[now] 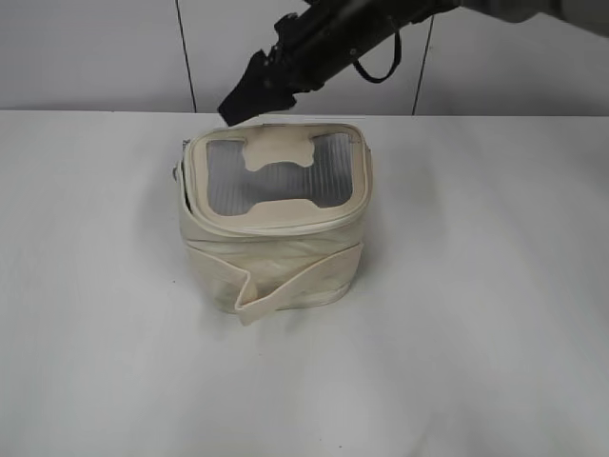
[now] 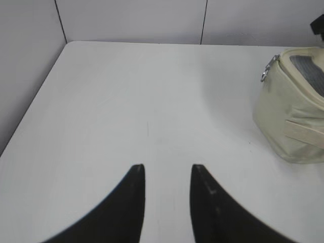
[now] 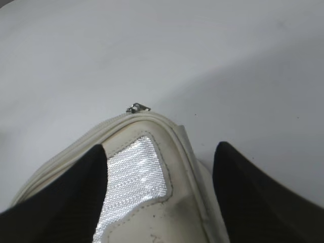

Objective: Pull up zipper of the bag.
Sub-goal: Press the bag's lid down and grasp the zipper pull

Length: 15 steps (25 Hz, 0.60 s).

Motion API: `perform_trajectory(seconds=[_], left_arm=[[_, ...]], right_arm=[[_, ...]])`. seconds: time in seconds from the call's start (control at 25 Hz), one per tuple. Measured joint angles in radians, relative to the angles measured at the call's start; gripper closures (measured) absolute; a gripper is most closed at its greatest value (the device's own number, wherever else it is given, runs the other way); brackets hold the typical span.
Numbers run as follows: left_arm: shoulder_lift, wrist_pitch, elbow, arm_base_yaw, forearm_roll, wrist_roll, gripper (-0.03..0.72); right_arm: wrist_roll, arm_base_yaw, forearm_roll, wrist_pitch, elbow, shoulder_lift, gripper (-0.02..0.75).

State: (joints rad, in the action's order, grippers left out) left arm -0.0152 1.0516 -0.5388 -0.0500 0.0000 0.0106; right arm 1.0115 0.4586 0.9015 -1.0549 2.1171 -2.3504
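Note:
The cream bag [image 1: 285, 267] stands in the middle of the white table, its lid with the grey mesh window [image 1: 228, 181] on top. The zipper [image 1: 285, 228] runs around the lid rim; a silver pull [image 1: 177, 173] hangs at the bag's left corner. My right gripper [image 1: 240, 103] hovers over the lid's far left corner. In the right wrist view it is open [image 3: 159, 149], its fingers straddle the lid corner, and the pull [image 3: 137, 108] lies just beyond them. My left gripper [image 2: 167, 169] is open and empty over bare table, with the bag [image 2: 288, 116] and pulls [image 2: 264, 76] far to its right.
The white table [image 1: 476, 333] meets a pale panelled wall [image 1: 95, 57] behind the bag. The table's left edge [image 2: 30, 106] shows in the left wrist view. A flat strap [image 1: 285, 286] wraps the bag's front.

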Motion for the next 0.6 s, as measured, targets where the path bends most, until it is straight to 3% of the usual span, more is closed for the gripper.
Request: perform_trajectory(seconds=[0.2,0.32,0.4,0.48,0.6], left_arm=[[-0.071,-0.007,-0.002,0.000,0.000,-0.019,0.448],[-0.158,-0.047,-0.016,0.000,-0.073,-0.069,0.447],[-0.264,-0.104,-0.022,0.000,-0.190,-0.152,0.447],[-0.402,-0.180,-0.024,0.000,-0.379,-0.285,0.447],[-0.627,-0.290,-0.059,0.000,-0.633,-0.550,0.447]], right_arm=[[-0.016,0.010,-0.014,0.001,0.012,-0.059,0.229],[-0.036,0.010,-0.037,0.022,0.013,-0.072,0.328],[-0.044,0.010,-0.043,0.033,0.017,-0.072,0.488],[-0.048,0.010,-0.046,0.032,0.017,-0.072,0.645],[-0.054,0.010,-0.047,0.028,0.017,-0.072,0.685]])
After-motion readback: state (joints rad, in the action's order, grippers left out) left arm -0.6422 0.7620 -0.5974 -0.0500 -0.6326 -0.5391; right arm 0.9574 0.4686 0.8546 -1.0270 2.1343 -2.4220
